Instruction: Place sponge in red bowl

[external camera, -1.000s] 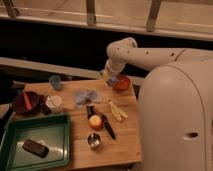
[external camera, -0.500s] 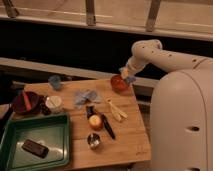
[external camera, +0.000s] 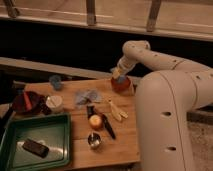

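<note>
Green tray at tabletop left edge holds a dark block; cup behind, orange mid-board. Gripper sits directly over the red bowl at far right corner, yellowish sponge at its tip; jaws nearly closed. Arm arcs left and down from the robot body.
</note>
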### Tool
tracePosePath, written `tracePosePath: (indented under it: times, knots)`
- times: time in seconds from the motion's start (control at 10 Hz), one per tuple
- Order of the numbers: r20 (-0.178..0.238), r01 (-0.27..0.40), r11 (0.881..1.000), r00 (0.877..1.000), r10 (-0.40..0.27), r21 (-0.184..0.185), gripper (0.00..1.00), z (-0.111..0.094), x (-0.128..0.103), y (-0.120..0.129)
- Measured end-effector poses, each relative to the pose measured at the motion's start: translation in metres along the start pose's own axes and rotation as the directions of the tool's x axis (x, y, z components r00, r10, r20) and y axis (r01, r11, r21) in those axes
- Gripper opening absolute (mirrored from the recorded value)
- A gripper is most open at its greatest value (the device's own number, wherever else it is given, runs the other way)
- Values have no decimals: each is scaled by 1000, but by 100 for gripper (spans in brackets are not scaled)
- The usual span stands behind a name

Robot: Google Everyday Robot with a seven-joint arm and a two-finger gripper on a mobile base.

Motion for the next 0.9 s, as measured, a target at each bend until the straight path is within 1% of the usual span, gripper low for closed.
tracePosePath:
  times: [0.1,0.2,0.4,0.6,0.7,0.8,0.9]
  knots:
    - [5,1,1000,1000,-1,-5,14,8,1,-3]
    - [13,3,1000,1000,-3,-7,22,12,-1,-6]
    - [24,2,1000,1000,-2,3,40,6,1,-14]
    - [36,-5,1000,999,5,9,63,0,6,-23]
    - [42,-9,1000,999,8,2,71,-2,6,-23]
    - [53,-7,999,999,9,-32,79,2,6,-19]
    - [59,-8,999,998,11,-45,80,3,7,-19]
